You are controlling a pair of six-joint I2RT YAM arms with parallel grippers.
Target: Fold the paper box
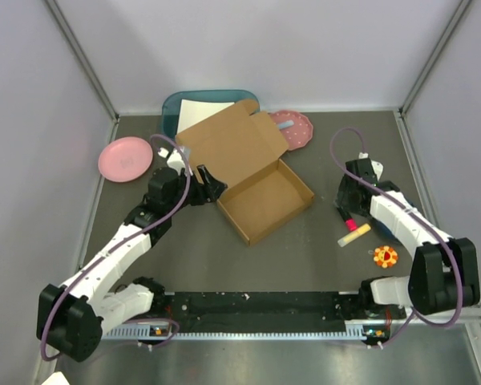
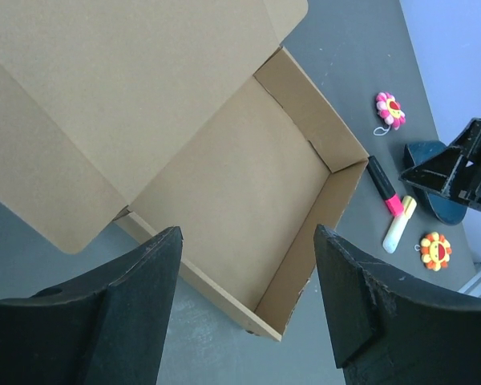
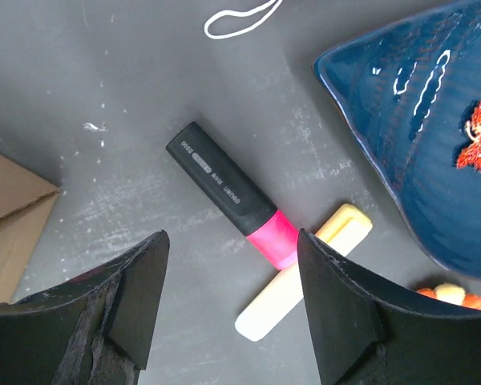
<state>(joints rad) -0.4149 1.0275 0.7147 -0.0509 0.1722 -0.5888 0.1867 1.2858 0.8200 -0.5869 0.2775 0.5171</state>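
The overhead view shows the whole table. A plain brown corrugated cardboard paper box (image 1: 264, 200) sits near the centre, its shallow tray formed with walls upright and its wide lid lying open toward the far left. The lid's far edge overlaps a teal plastic bin (image 1: 173, 109) holding a white sheet. A round pink plate (image 1: 126, 158) lies at the left.

The left arm reaches forward and bends inward, so the left gripper (image 1: 212, 184) sits just beside the tray's left corner. The right arm folds back on itself, with the right gripper (image 1: 346, 210) pointing down, well apart from the box.

The left wrist view looks into the bare tray (image 2: 232, 192). Its gripper (image 2: 247, 241) has its black fingers (image 2: 136, 305) spread wide and holds nothing. It also shows a pink flower toy (image 2: 390, 108).

Only the right wrist view shows detail under its gripper (image 3: 231, 239). The jaws are apart above a black marker with a pink end (image 3: 232, 196), which crosses a pale yellow highlighter (image 3: 301, 285). A dark blue dish (image 3: 417, 144) lies beside them.
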